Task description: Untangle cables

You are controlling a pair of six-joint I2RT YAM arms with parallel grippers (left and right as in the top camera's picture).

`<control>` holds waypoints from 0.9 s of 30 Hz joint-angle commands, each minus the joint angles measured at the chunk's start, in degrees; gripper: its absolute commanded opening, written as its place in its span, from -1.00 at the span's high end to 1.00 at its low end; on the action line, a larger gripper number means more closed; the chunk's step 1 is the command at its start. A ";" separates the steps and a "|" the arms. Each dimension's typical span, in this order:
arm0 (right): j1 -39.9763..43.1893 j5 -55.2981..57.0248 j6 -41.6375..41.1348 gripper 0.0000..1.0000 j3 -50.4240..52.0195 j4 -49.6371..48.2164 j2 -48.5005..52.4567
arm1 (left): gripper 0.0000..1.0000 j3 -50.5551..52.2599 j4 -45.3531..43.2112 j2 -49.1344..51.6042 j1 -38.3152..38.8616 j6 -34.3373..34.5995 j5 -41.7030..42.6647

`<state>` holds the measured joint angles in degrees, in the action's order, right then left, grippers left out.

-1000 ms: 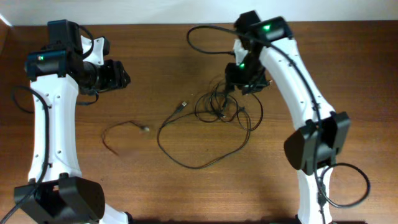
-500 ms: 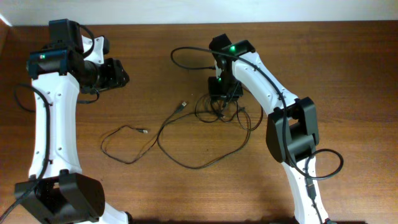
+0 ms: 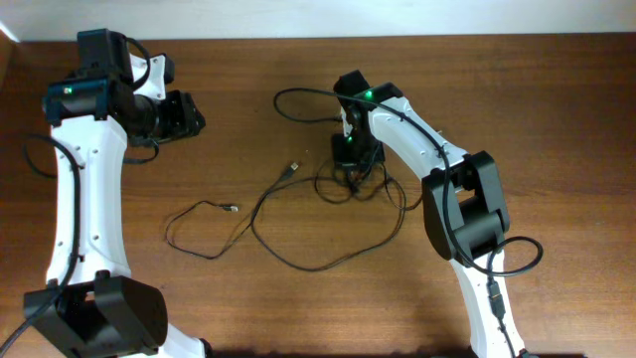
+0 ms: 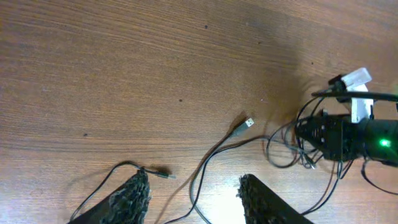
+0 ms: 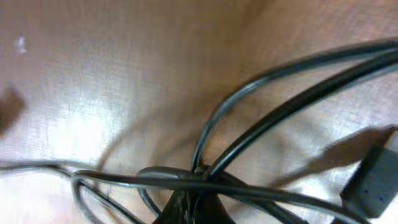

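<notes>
Cables (image 3: 350, 185) lie mid-counter (image 3: 556, 119): a knotted clump at centre right, with loose loops trailing near and left. The right claw (image 3: 354, 159) is seen pinched together on strands at the clump's far edge. The left claw (image 4: 194, 180) is held apart, far left, well clear. The cords are judged light, limp and slippery. A hold just behind a plug (image 3: 294, 167) is advised.
</notes>
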<state>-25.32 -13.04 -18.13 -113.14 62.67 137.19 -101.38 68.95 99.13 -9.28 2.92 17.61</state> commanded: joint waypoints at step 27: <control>5.95 -17.79 5.22 0.92 -18.67 16.65 -29.77 | -0.25 -0.46 5.97 0.39 13.70 -41.05 50.82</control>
<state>-19.53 -30.11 -13.15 -131.92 79.35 107.96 -101.47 71.81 99.15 3.97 -27.97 67.11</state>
